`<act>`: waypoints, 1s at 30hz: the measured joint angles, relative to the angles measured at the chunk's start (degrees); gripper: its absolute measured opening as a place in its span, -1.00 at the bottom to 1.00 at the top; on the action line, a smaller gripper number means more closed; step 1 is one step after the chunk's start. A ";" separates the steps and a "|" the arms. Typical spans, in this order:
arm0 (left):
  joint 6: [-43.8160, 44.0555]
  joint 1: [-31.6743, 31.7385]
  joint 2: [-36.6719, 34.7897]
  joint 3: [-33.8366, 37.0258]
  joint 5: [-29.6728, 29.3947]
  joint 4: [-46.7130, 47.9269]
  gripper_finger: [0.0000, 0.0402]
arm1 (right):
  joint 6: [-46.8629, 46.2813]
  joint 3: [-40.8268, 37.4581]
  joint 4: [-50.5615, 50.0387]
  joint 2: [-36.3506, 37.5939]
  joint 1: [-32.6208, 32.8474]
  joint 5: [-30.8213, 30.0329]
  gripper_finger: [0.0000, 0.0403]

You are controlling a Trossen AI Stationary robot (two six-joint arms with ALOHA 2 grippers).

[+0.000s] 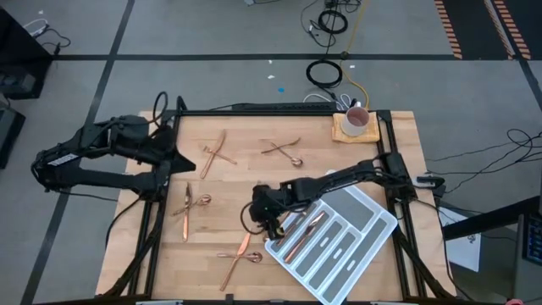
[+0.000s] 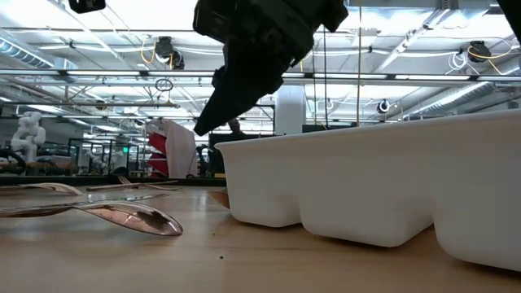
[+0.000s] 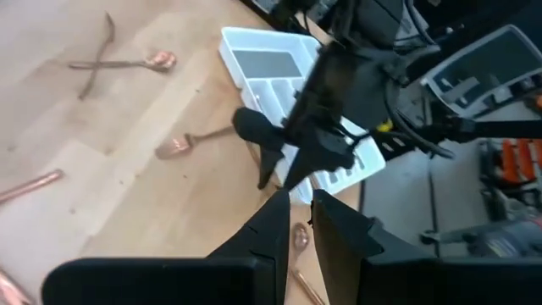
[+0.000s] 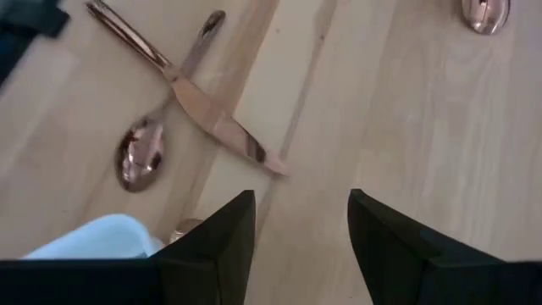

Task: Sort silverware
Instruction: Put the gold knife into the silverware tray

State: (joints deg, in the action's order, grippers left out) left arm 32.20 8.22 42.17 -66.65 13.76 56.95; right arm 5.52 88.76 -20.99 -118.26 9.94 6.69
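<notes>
Right claw (image 1: 269,222) hovers with its fingers spread and nothing between them, just off the near-left corner of the white divided tray (image 1: 360,222), over bare table (image 1: 254,174). Below it a knife (image 4: 190,97) lies crossed over a spoon (image 4: 144,151). Two copper pieces (image 1: 305,233) already lie in the tray's slots. Other silverware pairs (image 1: 213,154) lie scattered on the wood. Left claw (image 1: 182,159) waits at the table's left edge, its fingers nearly together, empty.
</notes>
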 joint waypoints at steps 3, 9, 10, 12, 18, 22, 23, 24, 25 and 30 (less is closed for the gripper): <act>-0.48 -0.14 0.00 0.00 -1.82 0.02 -0.71 | 0.77 2.05 0.21 -0.71 0.60 -1.37 -0.12; -0.27 -0.16 1.89 0.42 -0.99 1.37 -0.71 | 6.23 15.27 -3.92 -8.52 1.51 -2.32 -0.13; -0.83 -0.18 2.22 0.44 -0.72 1.39 -0.71 | 7.63 18.45 -6.37 -10.24 1.75 -2.30 -0.13; -1.15 -0.16 2.79 0.46 -0.65 1.26 -0.71 | 9.43 25.40 -12.63 -14.30 1.97 -2.18 -0.13; -4.98 -0.16 3.05 0.46 -0.55 1.23 -0.71 | 21.35 41.09 -28.99 -23.70 2.78 -2.46 -0.13; -5.62 -0.16 2.96 0.46 -0.54 1.26 -0.71 | 25.32 44.58 -31.67 -25.68 4.29 -1.58 -0.13; -5.71 -0.16 2.92 0.46 -0.54 1.29 -0.71 | 26.02 44.58 -31.90 -25.91 4.59 -1.69 -0.13; -5.99 -0.16 2.87 0.46 -0.54 1.42 -0.71 | 26.69 44.56 -31.91 -26.09 4.80 -1.83 -0.13; -6.22 -0.16 2.87 0.46 -0.54 1.53 -0.71 | 27.15 44.52 -32.07 -26.18 5.04 -1.86 -0.13; -7.17 -0.16 2.90 0.46 -0.59 2.22 -0.71 | 28.17 44.56 -31.03 -25.98 5.61 -1.89 -0.13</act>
State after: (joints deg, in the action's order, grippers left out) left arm 25.04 8.05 45.07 -66.19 13.17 59.18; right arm 33.68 133.32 -52.02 -144.24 15.55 4.80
